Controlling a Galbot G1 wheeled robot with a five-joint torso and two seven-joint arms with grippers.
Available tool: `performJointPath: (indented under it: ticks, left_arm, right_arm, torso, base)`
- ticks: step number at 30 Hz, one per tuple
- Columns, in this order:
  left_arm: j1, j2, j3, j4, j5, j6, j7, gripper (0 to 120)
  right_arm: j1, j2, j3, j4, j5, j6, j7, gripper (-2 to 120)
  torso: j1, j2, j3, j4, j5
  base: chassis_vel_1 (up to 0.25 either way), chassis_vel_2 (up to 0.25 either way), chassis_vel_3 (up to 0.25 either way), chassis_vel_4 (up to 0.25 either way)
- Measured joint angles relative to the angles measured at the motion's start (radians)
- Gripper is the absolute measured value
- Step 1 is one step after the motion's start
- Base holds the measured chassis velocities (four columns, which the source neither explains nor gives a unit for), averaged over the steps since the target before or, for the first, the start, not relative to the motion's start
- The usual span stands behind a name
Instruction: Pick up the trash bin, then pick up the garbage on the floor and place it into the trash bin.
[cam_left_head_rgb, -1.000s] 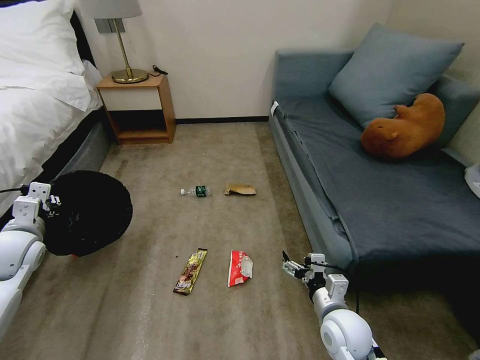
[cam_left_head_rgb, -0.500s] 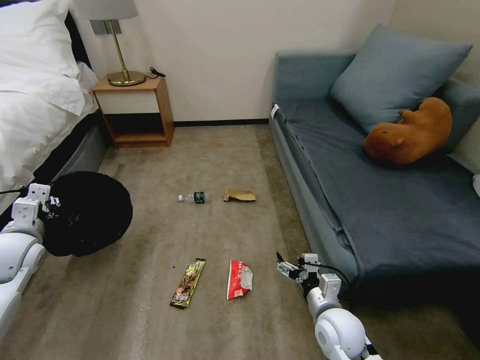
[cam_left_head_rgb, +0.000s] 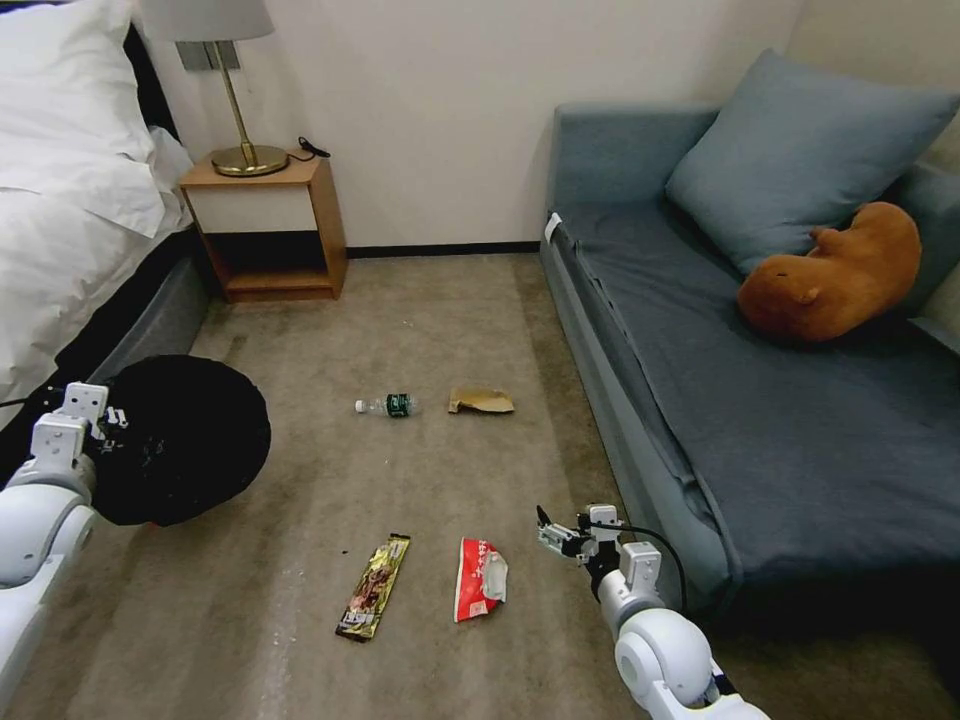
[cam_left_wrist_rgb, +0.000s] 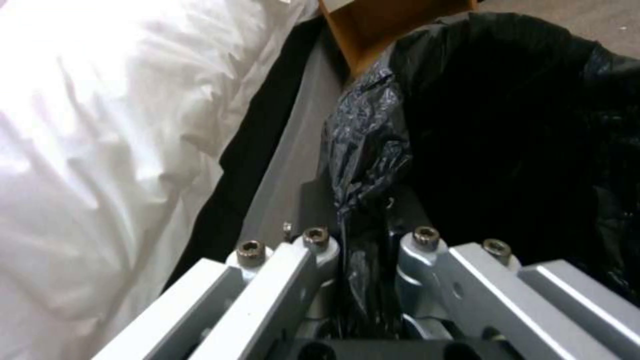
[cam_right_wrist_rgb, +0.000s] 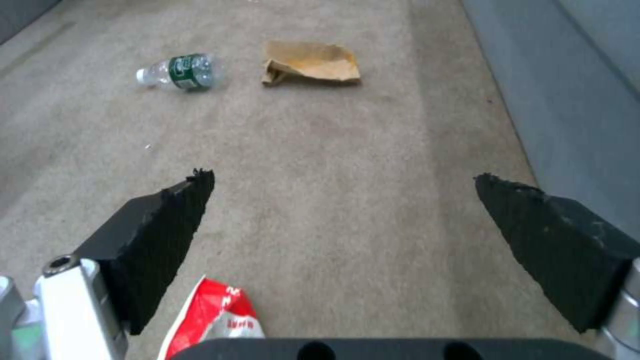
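The trash bin (cam_left_head_rgb: 185, 440), lined with a crinkled black bag (cam_left_wrist_rgb: 507, 125), hangs at the left beside the bed. My left gripper (cam_left_head_rgb: 108, 418) (cam_left_wrist_rgb: 363, 250) is shut on its bagged rim. Garbage lies on the carpet: a clear bottle with a green label (cam_left_head_rgb: 388, 405) (cam_right_wrist_rgb: 179, 71), a crumpled brown paper bag (cam_left_head_rgb: 481, 401) (cam_right_wrist_rgb: 312, 62), a long gold-brown wrapper (cam_left_head_rgb: 373, 585) and a red-and-white wrapper (cam_left_head_rgb: 480, 578) (cam_right_wrist_rgb: 213, 315). My right gripper (cam_left_head_rgb: 548, 535) (cam_right_wrist_rgb: 343, 200) is open low over the carpet, just right of the red-and-white wrapper, with nothing between its black pads (cam_right_wrist_rgb: 160, 225).
A grey-blue sofa (cam_left_head_rgb: 760, 420) with a cushion and a brown plush toy runs along the right, close to my right arm. A bed with white linen (cam_left_head_rgb: 70, 230) is on the left. A wooden nightstand (cam_left_head_rgb: 265, 225) with a lamp stands at the back wall.
The whole picture has shifted, so the camera moved. My right gripper has come leftward, nearer the red-and-white wrapper. The left gripper still holds the bin.
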Motion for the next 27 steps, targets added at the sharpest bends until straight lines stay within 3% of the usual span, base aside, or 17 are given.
performJointPath:
  ticks: [11,18,27]
  left_arm:
    - [0.052,-0.025,-0.016,-0.071,0.014,-0.002,-0.006,5]
    - [0.098,-0.062,-0.026,-0.086,0.053,-0.030,-0.007,5]
    - [0.163,-0.112,-0.058,-0.118,0.082,-0.046,-0.003,5]
  right_arm:
    - [0.101,-0.081,-0.120,-0.060,0.014,-0.013,-0.013,100]
    - [0.270,-0.175,-0.297,-0.167,0.060,-0.022,-0.028,100]
    - [0.407,-0.182,-0.461,-0.321,0.074,-0.015,-0.052,100]
  torso:
    - [0.000,0.000,0.000,-0.0001,0.0001]
    - [0.000,0.000,0.000,0.0000,0.0002]
    - [0.000,0.000,0.000,0.0001,0.0000]
  base:
    - [-0.016,0.023,0.024,-0.020]
    - [0.000,0.000,0.000,0.000]
    - [0.000,0.000,0.000,0.000]
